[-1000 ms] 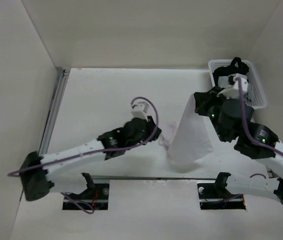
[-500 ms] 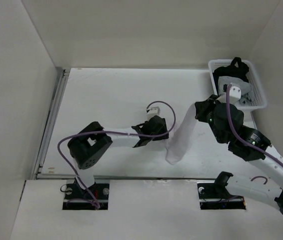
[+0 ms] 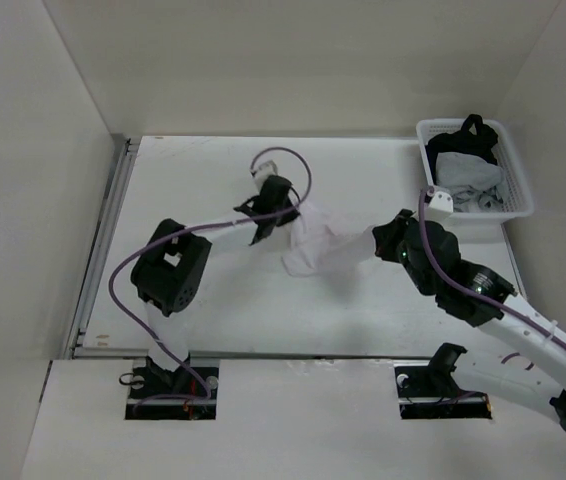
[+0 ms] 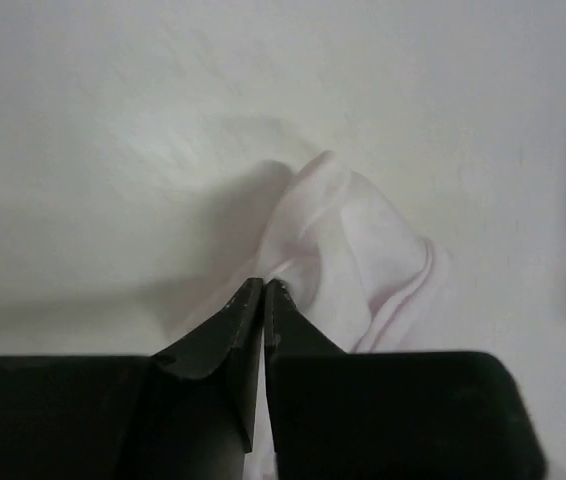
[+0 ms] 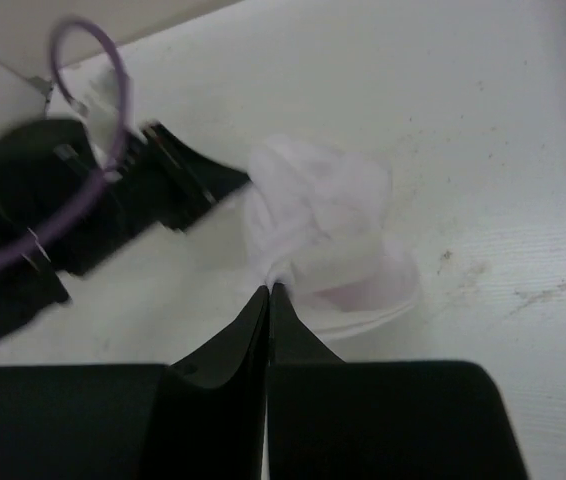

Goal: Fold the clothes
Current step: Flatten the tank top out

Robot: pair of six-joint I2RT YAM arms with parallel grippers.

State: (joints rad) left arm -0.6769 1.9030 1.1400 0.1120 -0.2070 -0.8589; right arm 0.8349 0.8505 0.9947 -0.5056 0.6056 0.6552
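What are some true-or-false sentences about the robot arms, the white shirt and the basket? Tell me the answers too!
1. The left gripper and the right gripper both pinch the white shirt. True.
2. The white shirt lies inside the basket. False: it is bunched between the two grippers over the table, apart from the basket.
3. There is a dark cloth in the basket. True.
4. The left gripper's jaws are wide open. False: they are shut on the shirt.
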